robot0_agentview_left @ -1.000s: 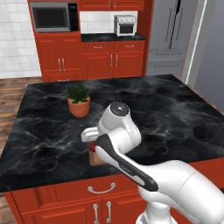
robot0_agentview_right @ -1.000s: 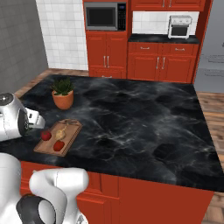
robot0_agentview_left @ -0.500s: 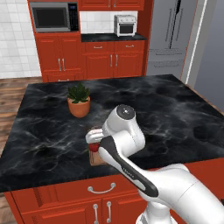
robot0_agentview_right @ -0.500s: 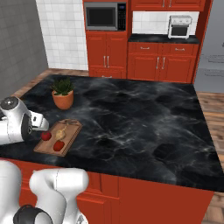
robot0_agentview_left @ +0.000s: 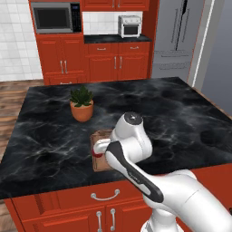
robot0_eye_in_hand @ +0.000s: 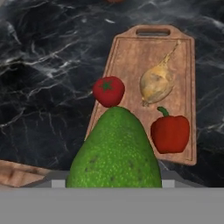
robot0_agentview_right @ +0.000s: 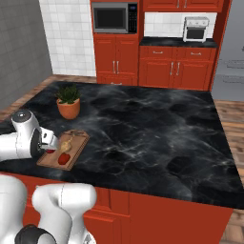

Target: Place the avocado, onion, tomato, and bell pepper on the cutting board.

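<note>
The green avocado point(robot0_eye_in_hand: 115, 153) looms large at the bottom of the hand view, held in my gripper point(robot0_agentview_right: 48, 142), whose fingers it hides. It hangs above the near left part of the brown cutting board point(robot0_eye_in_hand: 131, 57). The tan onion point(robot0_eye_in_hand: 156, 84) lies in the board's middle. The red bell pepper point(robot0_eye_in_hand: 170, 132) sits near its close edge. The tomato point(robot0_eye_in_hand: 108, 91) rests at its left edge. In the right base view the board point(robot0_agentview_right: 79, 138) holds the onion point(robot0_agentview_right: 66, 144) and pepper point(robot0_agentview_right: 64, 158). In the left base view my arm covers most of the board point(robot0_agentview_left: 101, 136).
A potted plant point(robot0_agentview_left: 82, 104) in a terracotta pot stands on the black marble island point(robot0_agentview_left: 181, 108) just beyond the board, also seen as the plant point(robot0_agentview_right: 68, 101) in the right base view. The island's front edge runs close below the board. Red cabinets line the far wall.
My arm has swung a little toward the cutting board, bringing the hand over its near left edge. The onion, tomato and pepper on the board have stayed put.
</note>
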Controlling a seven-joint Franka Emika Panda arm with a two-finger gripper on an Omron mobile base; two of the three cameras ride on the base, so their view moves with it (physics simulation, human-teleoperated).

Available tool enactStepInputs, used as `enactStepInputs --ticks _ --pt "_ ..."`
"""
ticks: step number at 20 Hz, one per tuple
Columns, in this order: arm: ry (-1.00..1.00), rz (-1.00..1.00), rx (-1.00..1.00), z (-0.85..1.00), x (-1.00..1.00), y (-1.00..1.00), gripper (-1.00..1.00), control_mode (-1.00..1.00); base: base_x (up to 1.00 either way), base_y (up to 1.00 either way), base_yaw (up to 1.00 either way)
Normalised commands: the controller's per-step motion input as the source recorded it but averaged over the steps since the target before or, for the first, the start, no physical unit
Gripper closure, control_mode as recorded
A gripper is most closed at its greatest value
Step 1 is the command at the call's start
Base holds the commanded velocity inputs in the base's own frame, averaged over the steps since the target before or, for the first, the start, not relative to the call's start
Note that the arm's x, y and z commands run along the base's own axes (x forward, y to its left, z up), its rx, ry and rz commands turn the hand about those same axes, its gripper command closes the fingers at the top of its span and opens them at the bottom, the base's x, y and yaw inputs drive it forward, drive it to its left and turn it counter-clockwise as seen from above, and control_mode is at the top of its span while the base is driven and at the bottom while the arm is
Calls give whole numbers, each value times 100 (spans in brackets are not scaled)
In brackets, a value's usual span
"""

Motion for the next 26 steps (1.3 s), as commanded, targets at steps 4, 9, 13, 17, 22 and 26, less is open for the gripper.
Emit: enactStepInputs --ticks 4,9,13,17,22,26 --pt "5 0 0 -18 0 0 100 -100 0 0 0" --pt "0 0 -5 0 0 0 100 -100 0 0 0" --pt "6 0 -11 -2 1 3 100 -100 0 0 0" --pt "6 0 -8 -12 7 5 100 -100 0 0 0" --pt "4 0 -3 -14 11 0 100 -100 0 0 0" --pt "3 0 -2 -15 13 0 100 -100 0 0 0"
